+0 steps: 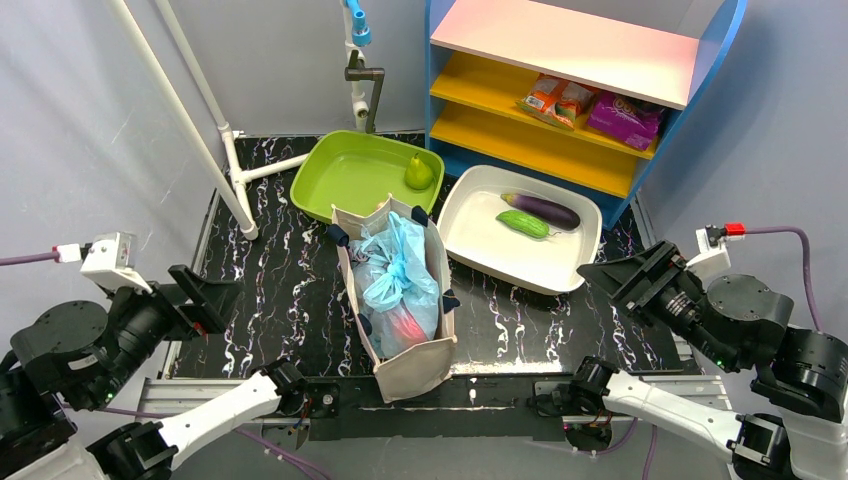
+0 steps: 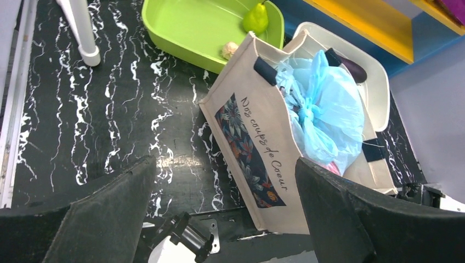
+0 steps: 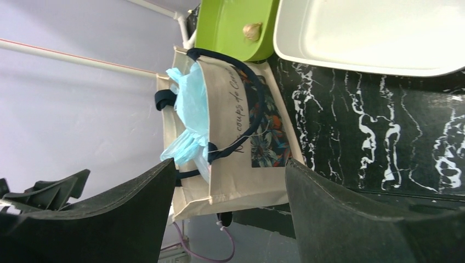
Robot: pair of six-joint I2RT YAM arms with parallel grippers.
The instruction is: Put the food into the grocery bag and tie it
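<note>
The light-blue grocery bag (image 1: 395, 275) sits knotted at the top inside a beige canvas tote (image 1: 415, 365) at the table's near middle. Red shows through its plastic low down (image 1: 408, 325); the food itself is otherwise hidden. The bag also shows in the left wrist view (image 2: 323, 112) and the right wrist view (image 3: 189, 118). My left gripper (image 1: 205, 292) is open and empty, left of the tote, clear of it. My right gripper (image 1: 625, 272) is open and empty, right of the tote.
A green tray (image 1: 345, 175) with a green pear (image 1: 418, 173) stands behind the tote. A white tray (image 1: 480, 235) holds an aubergine (image 1: 545, 209) and a green cucumber (image 1: 522, 224). A blue shelf unit (image 1: 600, 90) with snack packets stands back right. A white pipe frame (image 1: 225, 150) stands back left.
</note>
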